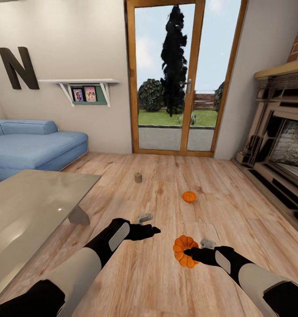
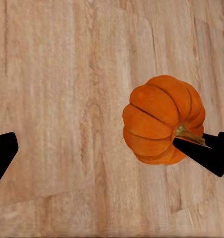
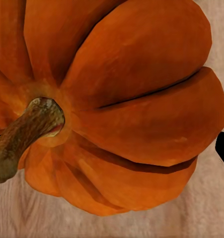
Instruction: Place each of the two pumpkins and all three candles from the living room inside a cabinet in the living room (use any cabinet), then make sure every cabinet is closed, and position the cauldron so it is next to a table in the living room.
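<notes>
From the head view, the robot looks down over a pale wooden floor in a living room, with a glass garden door ahead, a blue sofa [image 1: 32, 147] at the far left and a brick fireplace [image 1: 281, 145] at the right. A glossy grey coffee table [image 1: 30, 211] fills the left foreground. The right gripper [image 1: 188, 252] sits low at the right with an orange pumpkin [image 1: 185, 250] directly at its fingertips; the dark fingers overlap the pumpkin's near side, so it appears gripped, though contact is hard to confirm from here. The left gripper [image 1: 152, 230] hovers further left, empty, just beside the pumpkin but apart from it. A second pumpkin [image 1: 189, 197] rests on the floor ahead, nearer the right arm's side, and a small beige candle [image 1: 138, 177] stands further off, ahead of the left arm. In the left wrist view, the left gripper's dark fingertips [image 2: 2, 153] sit wide apart over bare floorboards, holding nothing, while the held pumpkin [image 2: 163, 120] shows off to one side with the right gripper's dark fingers touching it beside its stem. In the right wrist view, the pumpkin [image 3: 136, 109] looms very close, stem turned sideways, lying right between the fingers; the right gripper seems clamped around it. No cabinet is seen, so carrying likely comes next.
</notes>
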`<state>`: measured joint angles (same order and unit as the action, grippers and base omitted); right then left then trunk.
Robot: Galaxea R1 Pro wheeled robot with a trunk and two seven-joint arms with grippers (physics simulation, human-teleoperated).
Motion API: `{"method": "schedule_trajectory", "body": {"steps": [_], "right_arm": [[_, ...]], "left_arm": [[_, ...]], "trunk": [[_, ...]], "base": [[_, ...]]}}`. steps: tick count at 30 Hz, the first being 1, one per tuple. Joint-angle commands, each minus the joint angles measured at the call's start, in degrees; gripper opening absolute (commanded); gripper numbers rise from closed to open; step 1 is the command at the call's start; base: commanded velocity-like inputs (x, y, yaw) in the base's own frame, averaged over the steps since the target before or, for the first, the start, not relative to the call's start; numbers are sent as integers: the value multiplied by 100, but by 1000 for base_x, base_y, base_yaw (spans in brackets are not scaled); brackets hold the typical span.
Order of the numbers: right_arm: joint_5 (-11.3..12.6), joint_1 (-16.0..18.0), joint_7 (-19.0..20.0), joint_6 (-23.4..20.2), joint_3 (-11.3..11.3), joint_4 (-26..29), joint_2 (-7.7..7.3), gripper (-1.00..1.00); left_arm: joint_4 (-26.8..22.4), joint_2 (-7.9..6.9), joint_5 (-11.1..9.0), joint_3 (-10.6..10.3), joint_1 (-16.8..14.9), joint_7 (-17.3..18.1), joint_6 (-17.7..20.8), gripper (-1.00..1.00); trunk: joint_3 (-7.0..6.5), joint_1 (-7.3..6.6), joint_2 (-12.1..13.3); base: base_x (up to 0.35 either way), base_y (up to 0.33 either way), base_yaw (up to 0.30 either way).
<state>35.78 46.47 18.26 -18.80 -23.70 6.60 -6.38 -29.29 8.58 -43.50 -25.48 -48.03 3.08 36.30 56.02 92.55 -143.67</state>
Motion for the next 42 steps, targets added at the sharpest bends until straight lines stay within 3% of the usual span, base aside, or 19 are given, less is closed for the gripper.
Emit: {"method": "schedule_trajectory", "body": {"steps": [1,6,17,33,42], "right_arm": [[34,2,12,-27,-21,8,-4,-100],[34,2,10,-28,-21,8,-4,-100],[37,2,8,-27,-21,8,-4,-100],[34,2,19,197,-36,8,-4,-100],[34,2,18,195,-30,6,-4,-100]], "left_arm": [[33,-3,15,-9,-5,18,11,100],[84,0,17,-10,-5,18,9,100],[90,11,17,-10,-5,18,8,100],[90,12,17,-10,-5,18,8,100],[90,12,17,-10,-5,18,8,100]], "trunk": [[5,0,-2],[5,0,-2],[5,0,-2],[5,0,-2],[5,0,-2]], "base": [[160,-80,6],[247,-153,-30],[288,-212,-253],[290,-216,-13],[328,-36,0]]}}
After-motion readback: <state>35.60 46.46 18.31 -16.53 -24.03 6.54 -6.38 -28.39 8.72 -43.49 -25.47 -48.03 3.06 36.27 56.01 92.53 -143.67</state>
